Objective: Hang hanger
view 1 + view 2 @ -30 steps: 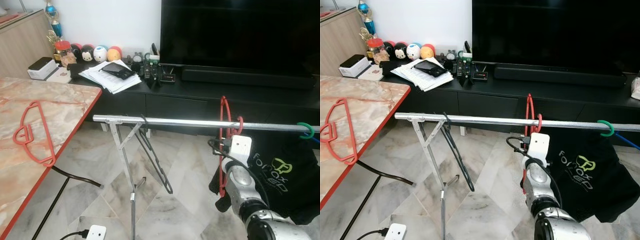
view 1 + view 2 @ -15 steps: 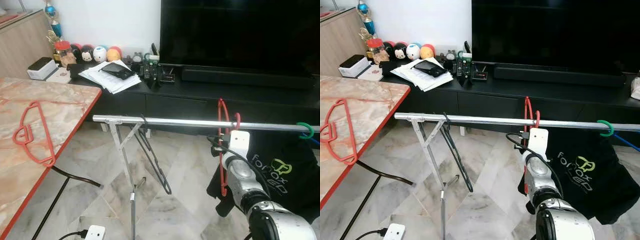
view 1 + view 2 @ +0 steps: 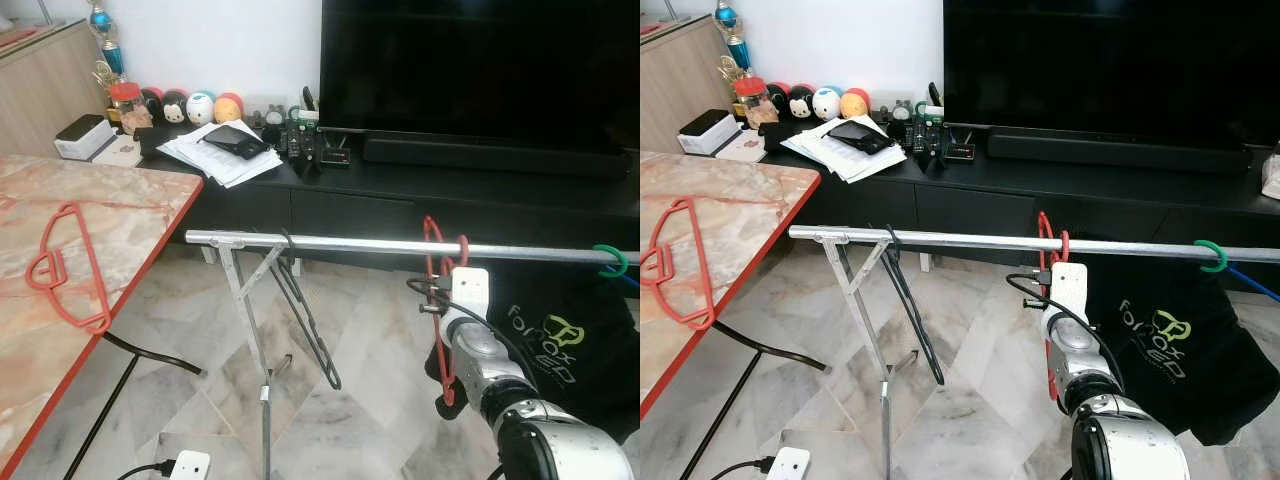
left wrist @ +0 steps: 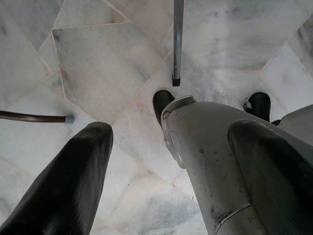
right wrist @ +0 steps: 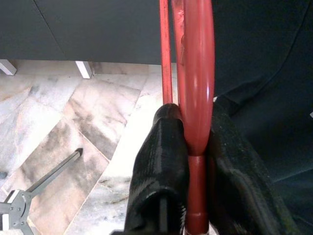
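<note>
Red plastic hanger point(image 3: 438, 300) pinched edge-on between the two black fingers point(image 5: 161, 161) of the right end effector point(image 5: 193, 171), hook looped over the silver rail point(image 3: 340, 243) of a metal drying rack point(image 3: 250, 320), body hanging below the rail beside the silver right forearm point(image 3: 480, 350). Seen from the right wrist, fingers pressed tight on either side of the red bar, dark cloth just beyond. Black T-shirt point(image 3: 570, 350) with a green and white logo hung on a green hanger point(image 3: 612, 262) further along the same rail toward the robot's right, close to the red one. Black hanger point(image 3: 305, 315) hooked near the rail's left end, dangling tilted beside the rack's leg. Second red hanger point(image 3: 65, 265) flat on the marble-patterned desk point(image 3: 140, 215) with a red edge, well apart on the robot's left. Left end effector point(image 4: 161, 161) pointed down at the marble floor point(image 4: 98, 63), fingers spread wide with nothing between them, above the robot's own silver leg and black foot. Low black TV cabinet point(image 3: 400, 190) behind the rack, with a large dark television point(image 3: 480, 70), loose papers point(image 3: 215, 150), small round plush toys point(image 3: 190, 105) and a white box point(image 3: 80, 135).
</note>
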Tool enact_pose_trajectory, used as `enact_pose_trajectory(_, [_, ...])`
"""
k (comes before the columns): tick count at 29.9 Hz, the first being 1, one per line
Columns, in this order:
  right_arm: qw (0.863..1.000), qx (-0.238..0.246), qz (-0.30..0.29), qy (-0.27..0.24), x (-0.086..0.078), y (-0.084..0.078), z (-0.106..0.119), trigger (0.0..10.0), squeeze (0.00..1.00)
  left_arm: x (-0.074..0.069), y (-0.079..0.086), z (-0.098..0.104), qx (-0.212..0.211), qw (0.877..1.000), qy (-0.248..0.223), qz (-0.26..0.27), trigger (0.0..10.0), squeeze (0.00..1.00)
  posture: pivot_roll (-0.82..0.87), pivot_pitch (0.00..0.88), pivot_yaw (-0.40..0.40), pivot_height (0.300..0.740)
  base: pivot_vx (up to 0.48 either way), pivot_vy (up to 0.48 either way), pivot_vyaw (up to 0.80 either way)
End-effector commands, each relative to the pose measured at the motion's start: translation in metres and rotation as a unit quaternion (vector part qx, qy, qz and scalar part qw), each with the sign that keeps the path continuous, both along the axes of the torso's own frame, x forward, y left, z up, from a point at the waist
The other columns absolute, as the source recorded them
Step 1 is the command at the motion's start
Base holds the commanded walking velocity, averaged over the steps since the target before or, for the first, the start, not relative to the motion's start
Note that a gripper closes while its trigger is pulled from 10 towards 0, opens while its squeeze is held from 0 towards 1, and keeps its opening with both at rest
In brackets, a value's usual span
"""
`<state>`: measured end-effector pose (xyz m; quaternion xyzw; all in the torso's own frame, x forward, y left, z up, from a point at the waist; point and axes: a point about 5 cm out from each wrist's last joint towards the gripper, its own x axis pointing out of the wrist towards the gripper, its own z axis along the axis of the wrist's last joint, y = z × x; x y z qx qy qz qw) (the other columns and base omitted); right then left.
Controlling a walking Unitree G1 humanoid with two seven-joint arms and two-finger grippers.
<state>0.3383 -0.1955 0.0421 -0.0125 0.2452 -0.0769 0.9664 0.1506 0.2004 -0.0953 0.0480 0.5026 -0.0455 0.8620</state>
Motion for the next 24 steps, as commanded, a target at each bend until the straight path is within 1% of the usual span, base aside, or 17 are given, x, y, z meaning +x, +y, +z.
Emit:
enact_pose_trajectory(1, [1.0,0.0,0.007,0.013,0.0,0.003,-0.001,10.0,0.0,-0.013,-0.001,-0.006,0.004,0.999,0.032,-0.003,10.0,0.0,0.02,0.0,-0.008,0.74,0.0,0.0,0.0])
enact_pose_trajectory(6, [1.0,0.004,0.011,0.01,-0.001,0.004,-0.002,10.0,0.0,-0.008,-0.007,-0.005,0.003,1.0,0.028,-0.005,10.0,0.0,0.02,0.0,-0.008,0.74,0.0,0.0,0.0])
enact_pose_trajectory(12, [1.0,0.004,0.01,0.002,0.0,0.003,-0.001,10.0,0.0,-0.004,-0.011,-0.004,0.003,1.0,0.025,-0.005,10.0,0.0,0.02,0.0,-0.008,0.74,0.0,0.0,0.0])
enact_pose_trajectory(13, [1.0,0.005,0.007,-0.004,0.001,0.003,0.001,10.0,0.38,-0.003,-0.013,-0.004,0.003,1.0,0.023,-0.005,10.0,0.0,0.02,0.0,-0.007,0.74,0.0,0.0,0.0])
enact_pose_trajectory(14, [1.0,0.006,0.008,-0.008,0.001,0.003,0.001,10.0,0.8,-0.002,-0.013,-0.004,0.003,1.0,0.023,-0.005,10.0,0.0,0.02,0.0,-0.007,0.74,0.0,0.0,0.0])
enact_pose_trajectory(15, [1.0,0.006,0.008,-0.008,0.001,0.003,0.001,10.0,0.8,-0.002,-0.013,-0.004,0.003,1.0,0.023,-0.005,10.0,0.0,0.02,0.0,-0.007,0.74,0.0,0.0,0.0])
enact_pose_trajectory(16, [1.0,0.008,0.01,-0.012,0.001,0.003,0.002,10.0,0.96,-0.003,-0.013,-0.004,0.003,1.0,0.023,-0.005,10.0,0.0,0.02,0.0,-0.009,0.74,0.0,0.0,0.0])
enact_pose_trajectory(17, [1.0,0.009,0.01,-0.016,0.002,0.003,0.003,10.0,1.0,-0.003,-0.013,-0.004,0.003,1.0,0.023,-0.005,10.0,0.0,0.02,0.0,-0.009,0.74,0.0,0.0,0.0])
enact_pose_trajectory(19, [1.0,0.008,0.01,-0.019,0.002,0.003,0.003,10.0,1.0,-0.005,-0.012,-0.005,0.004,1.0,0.025,-0.005,10.0,0.0,0.02,0.0,-0.009,0.74,0.0,0.0,0.0])
enact_pose_trajectory(20, [1.0,0.008,0.008,-0.025,0.002,0.003,0.004,10.0,1.0,-0.011,-0.006,-0.006,0.005,1.0,0.029,-0.003,10.0,0.0,0.02,0.0,-0.009,0.74,0.0,0.0,0.0])
enact_pose_trajectory(21, [1.0,0.008,0.008,-0.025,0.002,0.003,0.004,10.0,1.0,-0.011,-0.006,-0.006,0.005,1.0,0.029,-0.003,10.0,0.0,0.02,0.0,-0.009,0.74,0.0,0.0,0.0])
enact_pose_trajectory(22, [1.0,0.009,0.007,-0.027,0.002,0.003,0.004,10.0,1.0,-0.013,-0.004,-0.006,0.006,1.0,0.031,-0.002,10.0,0.0,0.02,0.0,-0.009,0.74,0.0,0.0,0.0])
enact_pose_trajectory(23, [0.999,0.01,0.006,-0.031,0.002,0.002,0.005,10.0,1.0,-0.017,0.003,-0.006,0.009,0.999,0.033,0.0,10.0,0.0,0.02,0.0,-0.009,0.74,0.0,0.0,0.0])
enact_pose_trajectory(24, [0.999,0.01,0.006,-0.031,0.002,0.002,0.005,10.0,1.0,-0.017,0.003,-0.006,0.009,0.999,0.033,0.0,10.0,0.0,0.02,0.0,-0.009,0.74,0.0,0.0,0.0])
